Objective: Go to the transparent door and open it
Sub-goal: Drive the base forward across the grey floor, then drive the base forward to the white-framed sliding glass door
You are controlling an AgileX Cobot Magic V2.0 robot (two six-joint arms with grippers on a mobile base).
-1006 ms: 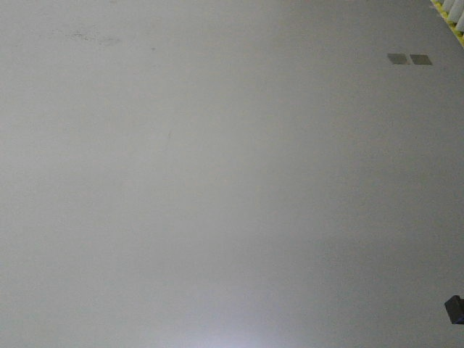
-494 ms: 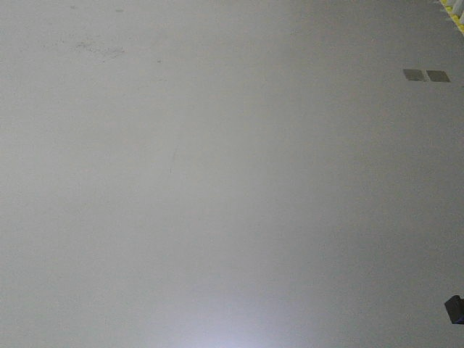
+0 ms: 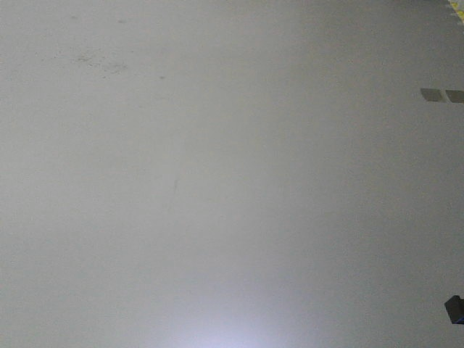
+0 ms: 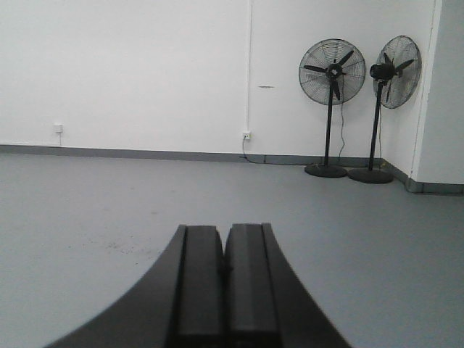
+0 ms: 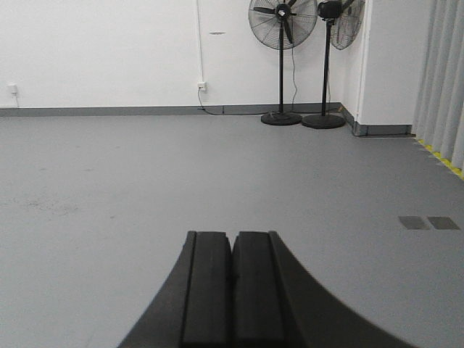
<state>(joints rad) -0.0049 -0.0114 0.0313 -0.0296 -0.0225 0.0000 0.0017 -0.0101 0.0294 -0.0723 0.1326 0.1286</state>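
In the front view, a dark object (image 3: pixel 455 309) in the bottom right corner is cut by the edge and cannot be identified. One grey floor patch (image 3: pixel 456 96) runs off the right edge, and a yellow marking (image 3: pixel 458 10) is clipped at the top corner. In the right wrist view, the farther fan (image 5: pixel 335 10) loses part of its head to the top edge. The left pincer (image 4: pixel 224 235) and right pincer (image 5: pixel 232 241) are cut off below.

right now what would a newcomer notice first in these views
The two black pedestal fans standing in the far right corner against the white wall draw the eye first. Next come the left gripper and right gripper, each shut and empty, filling the bottom centre of its wrist view above the grey floor. A pair of dark rectangular floor patches lies off to the right.
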